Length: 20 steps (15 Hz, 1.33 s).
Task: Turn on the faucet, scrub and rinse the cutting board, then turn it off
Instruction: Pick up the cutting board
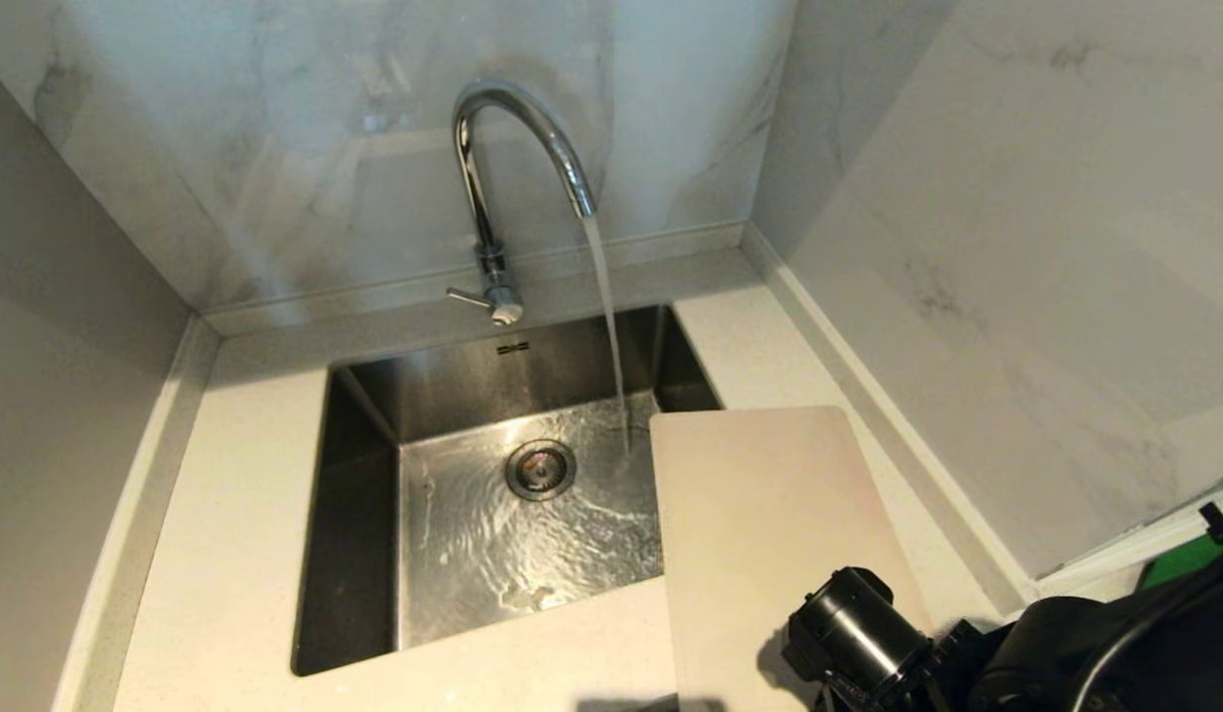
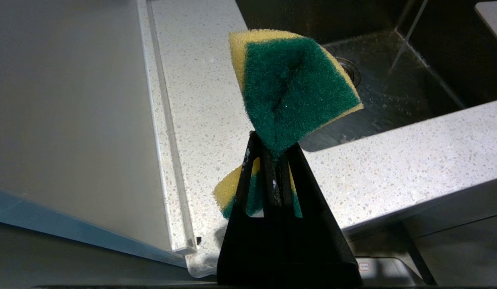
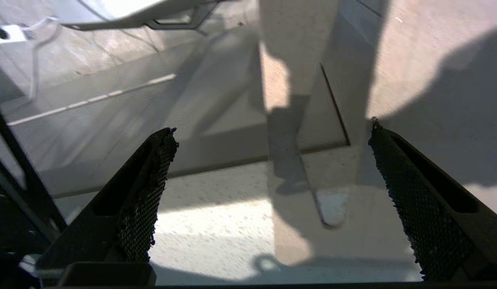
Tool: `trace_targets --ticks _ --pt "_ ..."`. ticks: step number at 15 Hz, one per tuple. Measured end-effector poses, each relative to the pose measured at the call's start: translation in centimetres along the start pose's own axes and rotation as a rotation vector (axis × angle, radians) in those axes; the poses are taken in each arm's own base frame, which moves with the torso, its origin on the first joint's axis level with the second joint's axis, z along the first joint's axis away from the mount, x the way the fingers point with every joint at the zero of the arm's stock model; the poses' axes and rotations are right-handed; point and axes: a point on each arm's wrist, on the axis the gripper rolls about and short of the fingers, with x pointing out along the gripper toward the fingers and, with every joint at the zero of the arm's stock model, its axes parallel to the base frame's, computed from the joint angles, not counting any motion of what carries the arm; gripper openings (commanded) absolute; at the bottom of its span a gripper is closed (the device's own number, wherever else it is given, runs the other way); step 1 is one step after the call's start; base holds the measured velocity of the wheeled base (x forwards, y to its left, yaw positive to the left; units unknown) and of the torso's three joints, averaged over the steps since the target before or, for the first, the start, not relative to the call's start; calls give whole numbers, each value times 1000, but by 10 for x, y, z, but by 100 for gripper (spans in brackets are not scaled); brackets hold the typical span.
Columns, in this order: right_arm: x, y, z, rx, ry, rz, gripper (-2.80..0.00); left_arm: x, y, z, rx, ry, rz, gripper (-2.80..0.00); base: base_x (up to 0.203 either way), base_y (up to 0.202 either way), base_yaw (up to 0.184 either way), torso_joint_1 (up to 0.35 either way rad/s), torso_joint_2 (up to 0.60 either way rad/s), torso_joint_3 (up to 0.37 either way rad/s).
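Head view: faucet (image 1: 517, 148) running, stream falling into the sink (image 1: 359, 514). Board (image 1: 769, 534) lies flat on the counter (image 1: 225, 494), one edge overhanging the basin; right arm's dark wrist sits over the board's near corner, fingers hidden here. Marble walls behind and to the right.

Left wrist view: left gripper (image 2: 274, 160) clamped on a sponge (image 2: 292, 84), above speckled counter, sink ahead of it.

Right wrist view: right gripper (image 3: 268, 160) with fingers wide apart, nothing between them; pale surfaces and shadows ahead of it, board not clearly told apart.

no readable text, sink (image 1: 354, 514) logo illegible
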Motion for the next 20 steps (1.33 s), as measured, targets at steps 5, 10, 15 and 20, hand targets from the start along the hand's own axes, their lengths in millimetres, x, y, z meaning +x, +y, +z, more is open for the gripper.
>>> trace_targets --ticks 5,10,15,20 --pt "7 3 -1 10 4 41 0 0 0 0 1 -1 0 -280 0 0 0 0 0 0" --pt "12 7 -3 6 24 63 0 0 0 0 0 0 0 -280 0 0 0 0 0 0" --pt "26 9 -2 10 1 41 0 0 0 0 1 -1 0 -280 0 0 0 0 0 0" --pt "42 14 -4 12 1 30 0 0 0 0 0 -1 0 -280 0 0 0 0 0 0"
